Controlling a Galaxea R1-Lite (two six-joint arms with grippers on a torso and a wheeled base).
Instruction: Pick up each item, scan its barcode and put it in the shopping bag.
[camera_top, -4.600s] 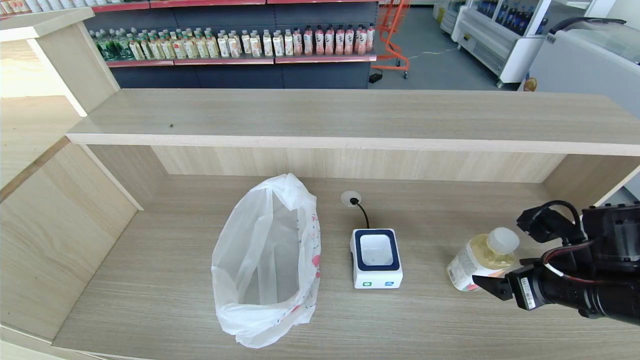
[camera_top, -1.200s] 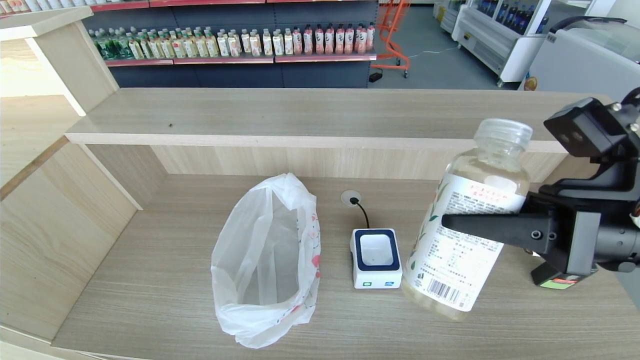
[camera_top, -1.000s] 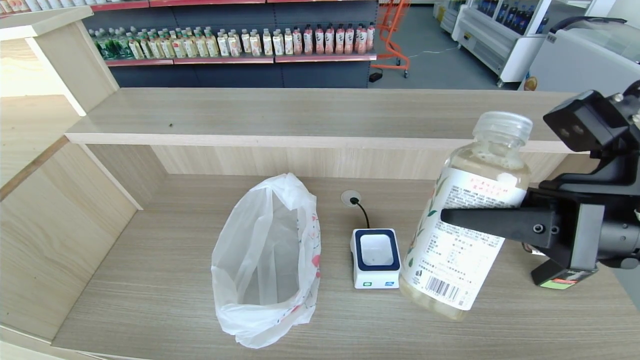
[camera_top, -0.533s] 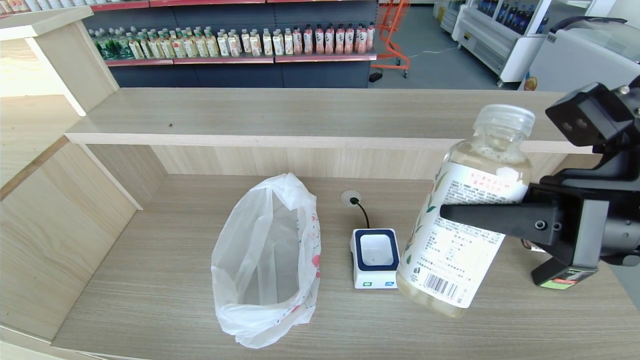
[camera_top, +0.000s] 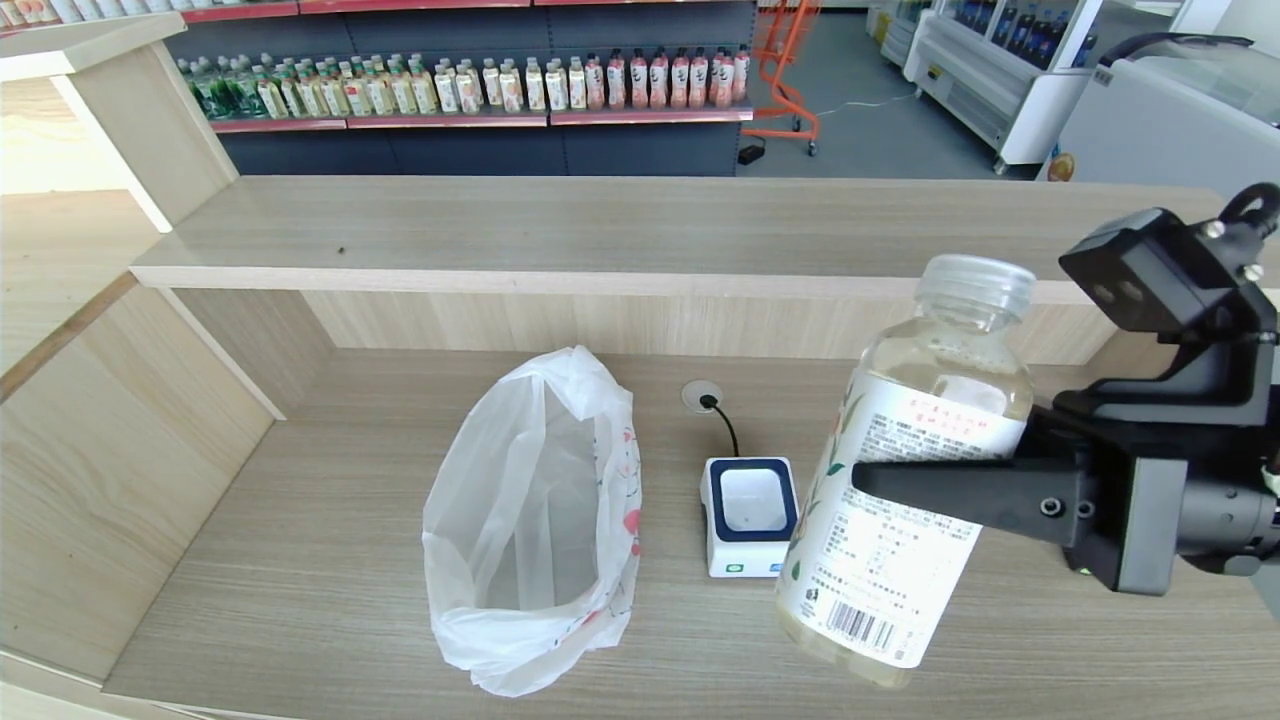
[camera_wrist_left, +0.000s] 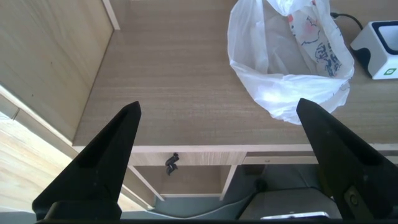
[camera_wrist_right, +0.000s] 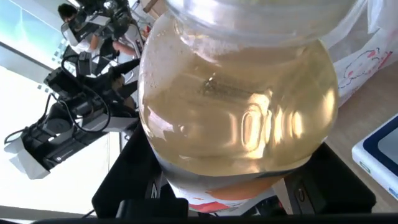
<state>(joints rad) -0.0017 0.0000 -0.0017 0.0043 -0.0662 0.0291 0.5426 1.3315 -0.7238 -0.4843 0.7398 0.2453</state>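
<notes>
While the shopping bag (camera_top: 535, 520) & scanner (camera_top: 752, 512) sit just where they were 4.6 sec ago, the bottle (camera_top: 890, 575) does not. Back then it stood on the counter (camera_top: 300, 560) at the far right w/ the right hand beside it. Now it is up off the counter, clamped across its label by the right hand (camera_top: 890, 480). One black finger (camera_top: 960, 492) crosses the front of the label; the other is hidden behind the bottle.

Vs. 0.5 sec ago the bottle is lower & a bit further toward the robot's left, so in head view its lower left edge covers more of the scanner's right edge. It hangs tilted: cap (camera_top: 975, 285) up & to the right, base down & to the left. The barcode (camera_top: 860, 625) sits low on the label, facing the head camera. Pale yellowish liquid fills it, seen close up in right wrist view (camera_wrist_right: 239, 118).

The bag stands open, mouth up, just left of the scanner & apart from it.

The left hand (camera_wrist_left: 217, 162) hangs above the counter's near edge, near the bag (camera_wrist_left: 289, 62), w/ its fingers spread wide & nothing btwn them.
</notes>
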